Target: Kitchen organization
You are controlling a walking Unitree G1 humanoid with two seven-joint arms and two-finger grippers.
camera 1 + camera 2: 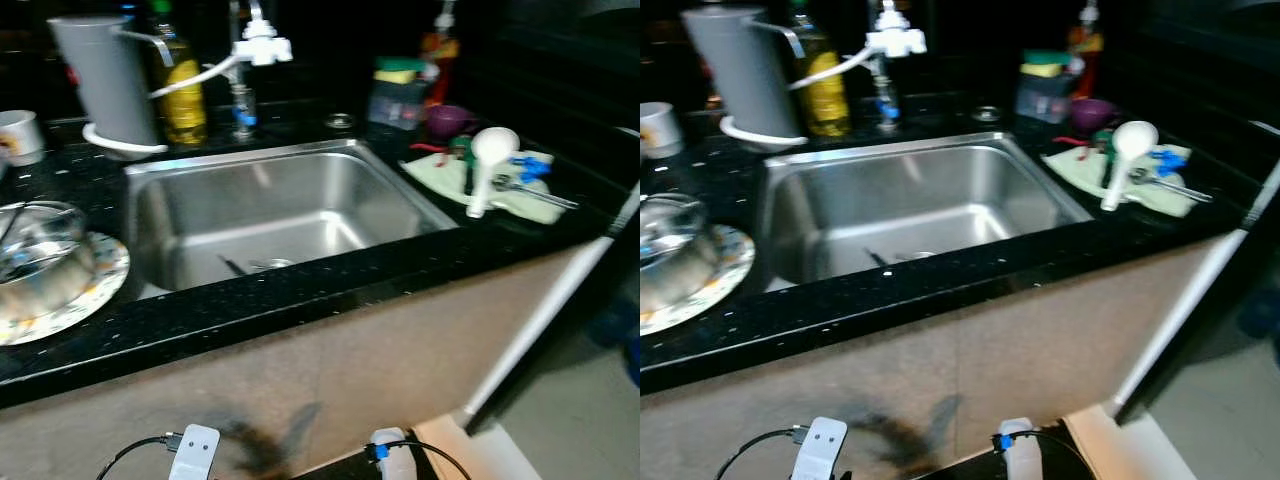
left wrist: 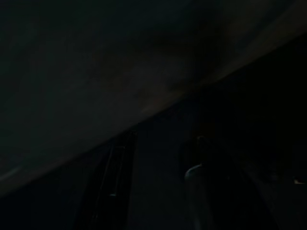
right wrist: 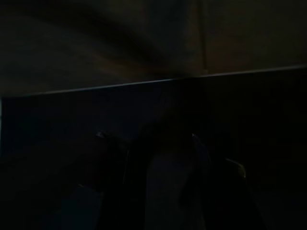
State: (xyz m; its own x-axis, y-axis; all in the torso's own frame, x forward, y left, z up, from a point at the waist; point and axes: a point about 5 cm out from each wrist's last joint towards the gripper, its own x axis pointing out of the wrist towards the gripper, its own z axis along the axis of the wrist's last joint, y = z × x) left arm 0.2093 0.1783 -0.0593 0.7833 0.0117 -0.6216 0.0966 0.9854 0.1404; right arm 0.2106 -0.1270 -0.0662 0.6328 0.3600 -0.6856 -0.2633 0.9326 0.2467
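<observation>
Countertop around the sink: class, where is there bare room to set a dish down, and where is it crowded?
Bare black counter runs along the front edge of the sink, between the plate carrying a metal pot and the cloth. Inside, the basin is nearly bare. Crowded: the cloth with its white ladle and utensils, and the back ledge with grey pitcher, oil bottle and sponge box.

sink [image 1: 390, 185]: 1 | grey jug [image 1: 105, 80]: 1 | oil bottle [image 1: 183, 95]: 1 | patterned plate [image 1: 100, 285]: 1 | white ladle [image 1: 488, 165]: 1 | mug [image 1: 20, 135]: 1

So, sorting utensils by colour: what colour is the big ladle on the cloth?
White; the ladle shows best in the left eye view.
</observation>
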